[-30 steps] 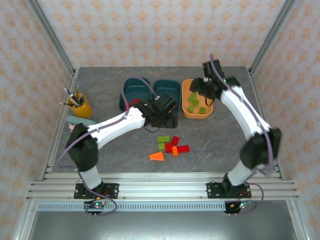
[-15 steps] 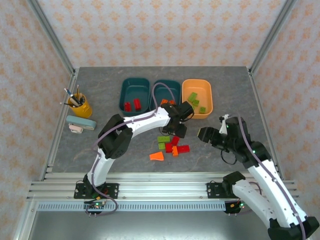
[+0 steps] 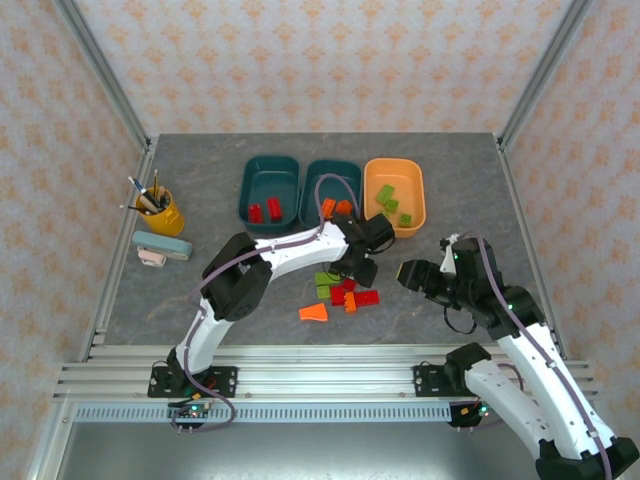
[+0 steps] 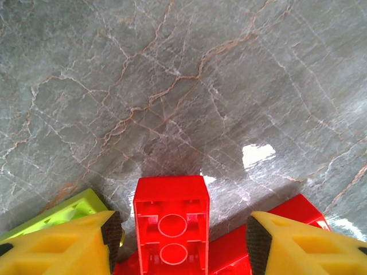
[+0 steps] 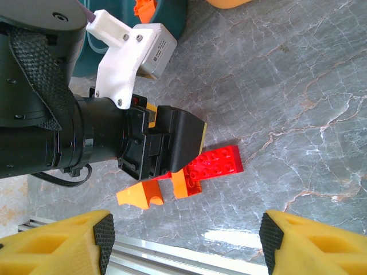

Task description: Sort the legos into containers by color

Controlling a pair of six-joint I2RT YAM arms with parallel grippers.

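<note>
Orange wedge (image 3: 314, 313) sits nearest, at the front edge of the pile (image 3: 342, 293): loose red, orange and green legos mid-worktop (image 3: 200, 290), not yet sorted.

Left gripper (image 4: 183, 232) is low over the pile with its jaws apart, straddling a red brick (image 4: 171, 220) (hollow side to the wrist camera). No contact shows. Probably lined up to close on it. A green brick (image 4: 63, 212) lies just beside its left finger.

Right gripper (image 5: 186, 235) is beside the pile, jaws wide and empty, likely standing off so the arms don't clash.

Farthest is a row of trays. Left teal tray (image 3: 271, 159) holds reds (image 3: 274, 208), middle teal tray (image 3: 333, 164) holds oranges (image 3: 328, 207), orange tray (image 3: 420, 190) holds greens (image 3: 385, 194). So the straddled brick belongs in the left teal tray.
</note>
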